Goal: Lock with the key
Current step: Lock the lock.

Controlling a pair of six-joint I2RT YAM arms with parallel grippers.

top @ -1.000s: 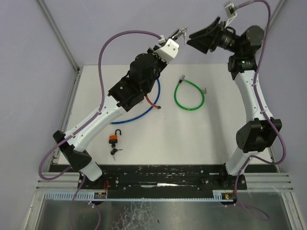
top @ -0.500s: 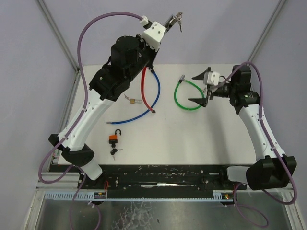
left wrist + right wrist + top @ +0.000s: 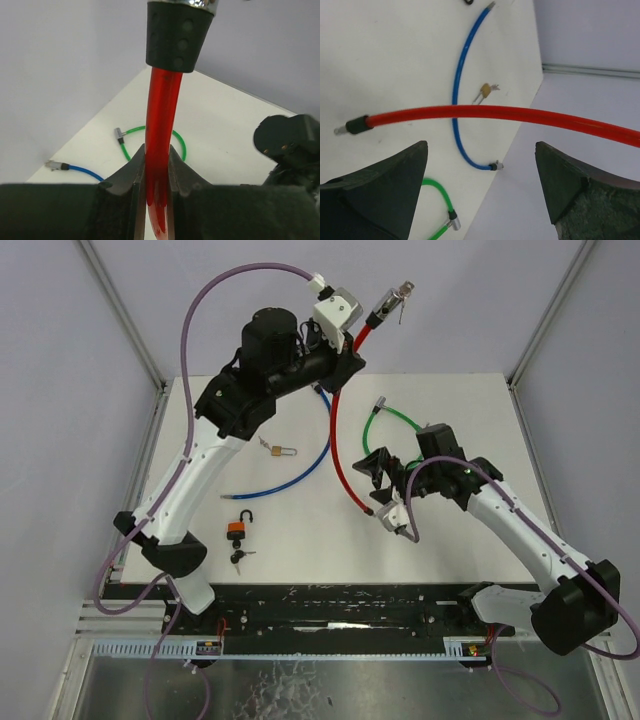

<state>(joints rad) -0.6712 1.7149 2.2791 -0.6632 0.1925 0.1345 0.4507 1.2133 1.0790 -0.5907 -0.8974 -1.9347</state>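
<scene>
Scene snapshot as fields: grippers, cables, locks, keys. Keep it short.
left gripper: shut on the red cable, held raised near its upper end
right gripper: open, by the red cable's lower end, not gripping it
blue cable: lying on the table
green cable: looped on the table
orange padlock: on the table, shackle open
keys: just in front of the orange padlock
brass padlock: on the table by the blue cable

A green cable point(image 3: 441, 191) and blue cable point(image 3: 456, 80) lie on white table point(image 3: 320, 540).
</scene>
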